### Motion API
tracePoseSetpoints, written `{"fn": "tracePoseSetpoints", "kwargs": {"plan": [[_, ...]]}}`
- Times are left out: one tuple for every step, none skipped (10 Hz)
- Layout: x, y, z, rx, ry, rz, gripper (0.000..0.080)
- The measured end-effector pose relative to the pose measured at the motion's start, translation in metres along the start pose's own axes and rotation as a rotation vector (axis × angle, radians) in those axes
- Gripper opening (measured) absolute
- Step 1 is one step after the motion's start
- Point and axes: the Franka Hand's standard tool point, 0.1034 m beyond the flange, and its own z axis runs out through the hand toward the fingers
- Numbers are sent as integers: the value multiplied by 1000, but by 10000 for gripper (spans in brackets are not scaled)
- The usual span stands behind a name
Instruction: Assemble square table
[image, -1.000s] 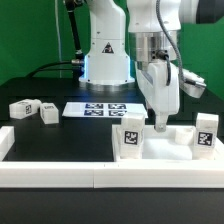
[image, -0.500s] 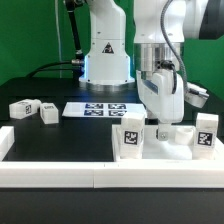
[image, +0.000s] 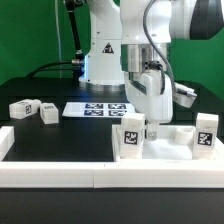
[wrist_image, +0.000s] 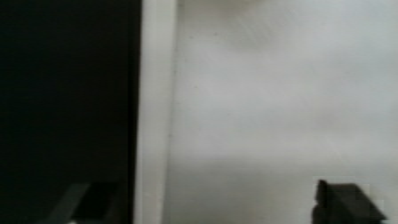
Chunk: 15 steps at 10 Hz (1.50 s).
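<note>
The white square tabletop (image: 172, 147) lies at the exterior view's right, by the front rail. Two white tagged legs stand upright on it, one at its left corner (image: 130, 136) and one at its right corner (image: 207, 131). Two more tagged legs (image: 22, 107) (image: 48, 114) lie loose at the far left. My gripper (image: 155, 122) hangs just above the tabletop, beside the left upright leg. In the wrist view my gripper (wrist_image: 210, 205) is open and empty. Its dark fingertips (wrist_image: 345, 202) stand wide apart over the tabletop's white surface (wrist_image: 267, 100) and raised rim (wrist_image: 157, 100).
The marker board (image: 100, 109) lies flat at the middle of the dark table. Long white border rails run along the front (image: 80, 172) and the left side (image: 5, 138). The robot's base (image: 105, 55) stands behind, and a green wall closes the back.
The arm has shifted toward the exterior view's left and come slightly lower. The gripper now stands closer to the left upright leg. No part has moved.
</note>
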Motion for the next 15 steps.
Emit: {"fn": "tracePoseSetpoints", "kwargs": {"plan": [[-1, 6, 2, -17, -7, 1, 470], [-2, 11, 4, -35, -14, 2, 286], [-3, 17, 7, -53, -21, 3, 152], [-3, 19, 7, -60, -23, 10, 152], [-2, 20, 7, -60, -22, 11, 68], [-2, 20, 7, -60, -22, 11, 68], [-2, 20, 7, -60, -22, 12, 68], [-2, 20, 7, -60, -22, 12, 68], [-2, 20, 7, -60, -22, 12, 68], [-2, 20, 7, -60, -22, 12, 68], [-2, 20, 7, -60, -22, 12, 68], [-2, 20, 7, -60, -22, 12, 68], [-1, 20, 7, -58, -20, -3, 68], [7, 25, 5, -42, -2, -68, 68], [16, 30, 5, -38, 10, -107, 68]]}}
